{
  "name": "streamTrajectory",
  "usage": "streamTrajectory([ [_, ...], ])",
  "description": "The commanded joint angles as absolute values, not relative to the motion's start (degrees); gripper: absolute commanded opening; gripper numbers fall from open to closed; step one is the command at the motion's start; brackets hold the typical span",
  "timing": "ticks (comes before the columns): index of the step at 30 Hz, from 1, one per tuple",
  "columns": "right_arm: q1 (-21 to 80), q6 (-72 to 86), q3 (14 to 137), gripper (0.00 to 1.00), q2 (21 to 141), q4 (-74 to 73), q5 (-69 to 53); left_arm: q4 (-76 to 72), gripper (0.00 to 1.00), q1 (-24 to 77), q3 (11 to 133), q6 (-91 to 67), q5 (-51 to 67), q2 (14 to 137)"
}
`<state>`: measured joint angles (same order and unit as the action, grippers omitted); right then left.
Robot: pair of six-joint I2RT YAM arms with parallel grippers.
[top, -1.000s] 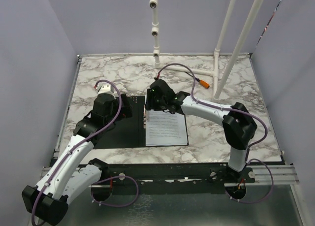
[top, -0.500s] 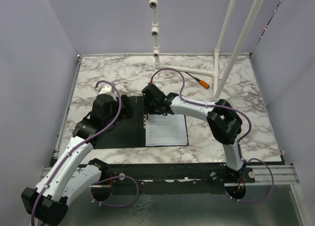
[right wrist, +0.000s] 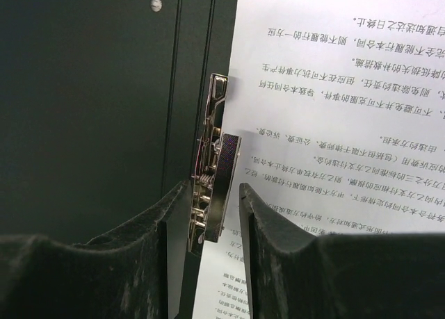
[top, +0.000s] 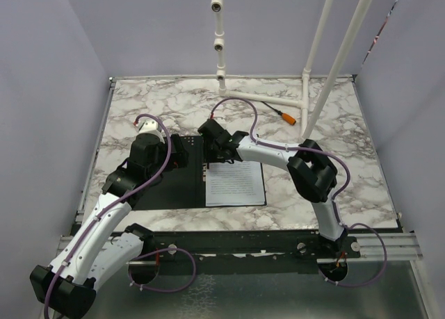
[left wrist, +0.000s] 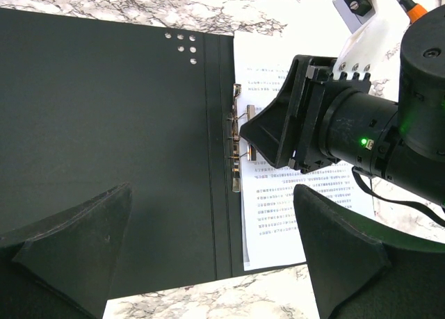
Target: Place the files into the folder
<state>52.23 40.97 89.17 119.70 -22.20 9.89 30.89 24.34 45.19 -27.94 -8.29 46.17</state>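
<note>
Arm bent leftward, right tool [right wrist: 212, 190] straddles metal clip [right wrist: 217, 159] of folder [left wrist: 104, 124] beside files [right wrist: 348, 90], grip unclear; left tool [left wrist: 213, 188] hovers wide open, empty

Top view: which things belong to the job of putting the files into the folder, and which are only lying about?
For the job: open folder; paper sheets beside its spine; metal clip on the spine.
Lying about: orange-handled tool; white pipes, both at the far side.
</note>
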Motion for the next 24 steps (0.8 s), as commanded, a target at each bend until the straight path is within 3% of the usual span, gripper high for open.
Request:
streamTrajectory([
  [1,52.96,41.32,90.88,0.37,121.89,-23.51,10.98,29.74,0.99,24.20,44.47,-27.16,-7.54,45.27],
  [12,53.39,41.48,91.23,0.30,122.70,-23.95,11.43,29.81,0.99,24.36,44.48,-27.16,-7.65,44.98],
  [24,53.66,41.63,90.80,0.00,122.15,-24.17,11.54,29.97,0.99,24.35,44.53,-27.07,-8.07,44.69],
])
